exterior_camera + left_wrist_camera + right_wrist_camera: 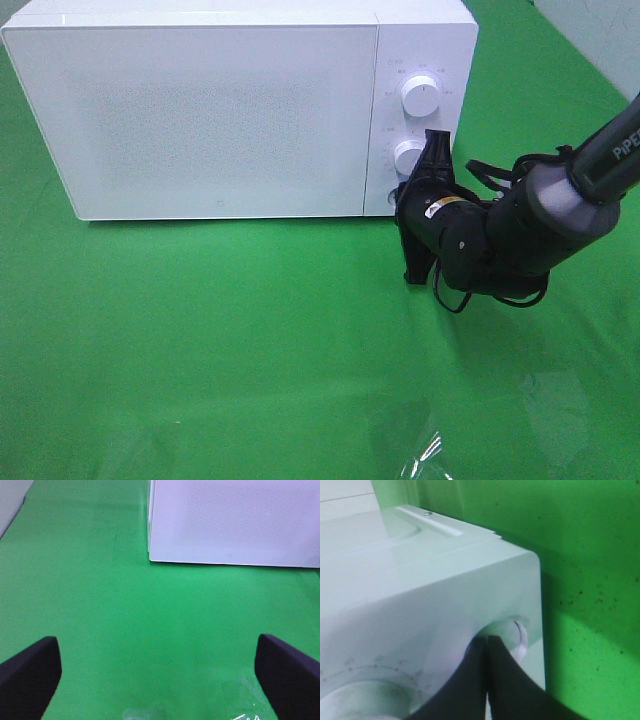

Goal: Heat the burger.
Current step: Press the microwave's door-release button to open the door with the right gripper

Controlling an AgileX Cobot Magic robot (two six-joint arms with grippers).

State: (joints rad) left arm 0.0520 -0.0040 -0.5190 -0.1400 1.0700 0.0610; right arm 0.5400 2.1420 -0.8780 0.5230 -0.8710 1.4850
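Right wrist view: right gripper (487, 642), clenched empty, meets the round button (519, 632) on the microwave (420, 580), probably needing a firm press to open the door; left gripper (157, 675) released.

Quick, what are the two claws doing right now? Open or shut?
Left claw: open, holding nothing.
Right claw: shut, holding nothing, tips at the front of the microwave.

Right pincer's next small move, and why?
Probably push the shut right pincer straight into the round button at the microwave panel's lower corner: its tips sit at it, and the door looks closed.
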